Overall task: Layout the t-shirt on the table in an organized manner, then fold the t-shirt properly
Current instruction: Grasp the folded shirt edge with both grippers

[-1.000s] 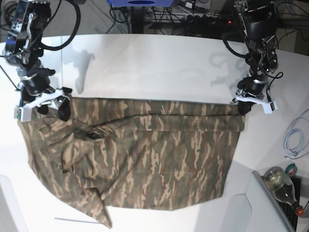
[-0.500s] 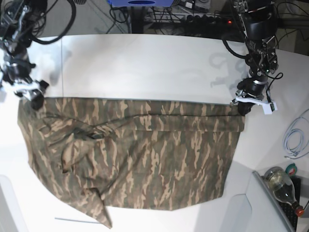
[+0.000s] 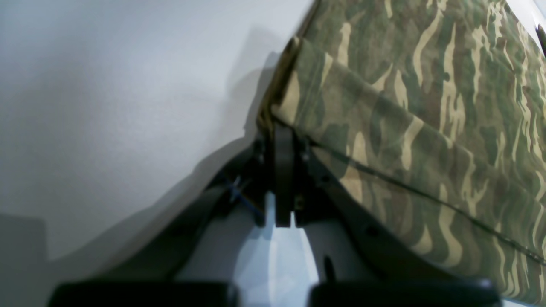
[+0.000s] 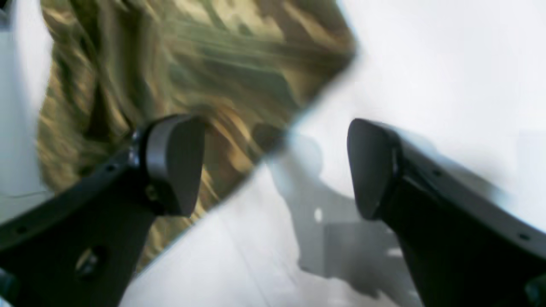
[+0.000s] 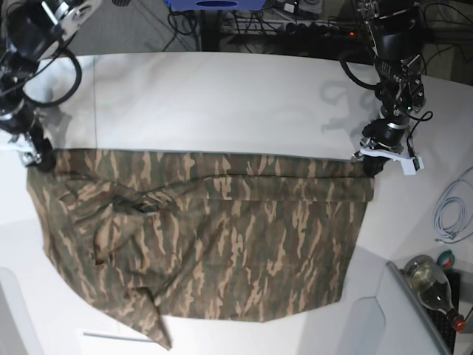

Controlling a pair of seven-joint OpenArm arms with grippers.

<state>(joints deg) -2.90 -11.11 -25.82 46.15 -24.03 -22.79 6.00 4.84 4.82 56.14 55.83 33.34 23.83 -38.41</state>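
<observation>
t-shirt [image 5: 207, 237]: camo one, spread mostly flat across the near half of the worktop [image 5: 222, 103]. There's a folded band along its far edge, and the left part (as the base cam sees it) is pretty rumpled, with a flap of cloth hanging off toward the bottom.

left claw [image 5: 372, 166]: on the right side of the base view, sitting right at the far right corner of the shirt. In the wrist cam the jaws are pressed together with the folded edge of the cloth [image 3: 384, 128] pinched between them, so it's clamped on the shirt corner.

right claw [image 4: 273, 166]: jaws spread wide apart, nothing between them. The wrist cam is blurry, but you can see one finger over camo cloth and the other over bare white worktop. In the base view it's at the far left corner of the shirt [image 5: 33, 157], partly cut off by the frame edge.

other stuff: white cable [image 5: 451, 214] and a glass bottle [image 5: 432, 285] off to the right, well apart from the shirt.
</observation>
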